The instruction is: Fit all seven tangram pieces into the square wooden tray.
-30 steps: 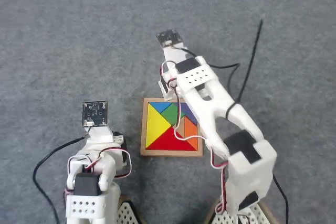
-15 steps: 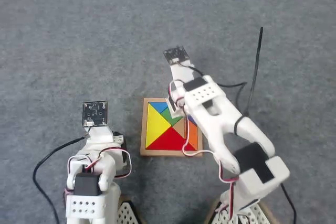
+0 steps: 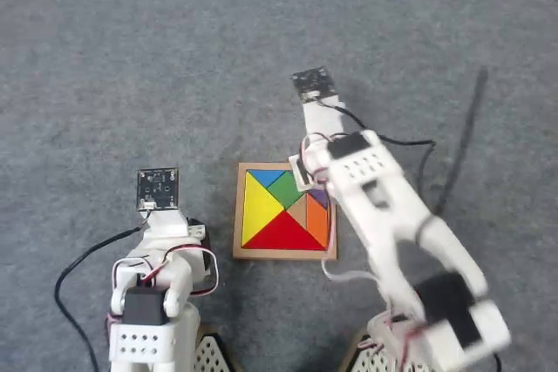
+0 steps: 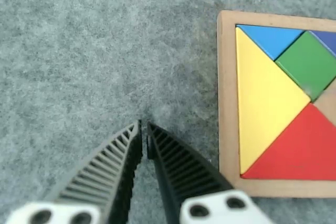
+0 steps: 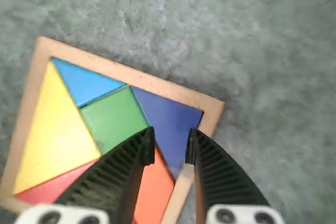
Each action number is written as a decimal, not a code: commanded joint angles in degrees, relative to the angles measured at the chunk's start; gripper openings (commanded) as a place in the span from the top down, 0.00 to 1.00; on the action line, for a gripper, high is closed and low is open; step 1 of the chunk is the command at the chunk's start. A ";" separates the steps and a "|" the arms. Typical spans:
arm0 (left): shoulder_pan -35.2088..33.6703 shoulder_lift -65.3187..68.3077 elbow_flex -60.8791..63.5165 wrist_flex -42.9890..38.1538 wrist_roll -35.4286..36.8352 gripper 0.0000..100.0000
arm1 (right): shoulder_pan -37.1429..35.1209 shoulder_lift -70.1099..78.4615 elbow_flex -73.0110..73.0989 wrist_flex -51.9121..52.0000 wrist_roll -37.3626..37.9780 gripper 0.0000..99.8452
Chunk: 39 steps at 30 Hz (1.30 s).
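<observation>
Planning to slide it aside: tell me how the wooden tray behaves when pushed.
The wooden tray looks rigid and flat, so it likely won't tip or roll. The fuzzy grey mat probably drags on it.

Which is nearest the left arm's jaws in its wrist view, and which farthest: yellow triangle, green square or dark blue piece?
1. Yellow triangle, just inside the tray rim facing them.
2. Green square, beyond the yellow.
3. Dark blue piece, past the green.

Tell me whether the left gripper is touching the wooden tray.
Apart. In the left wrist view the tips of the left gripper hang over the carpet, with a bare strip of it between them and the wooden tray.
</observation>
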 commanded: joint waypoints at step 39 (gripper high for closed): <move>-0.35 -1.14 -0.75 0.09 -0.53 0.99 | 57.80 -95.25 65.85 15.08 18.90 0.89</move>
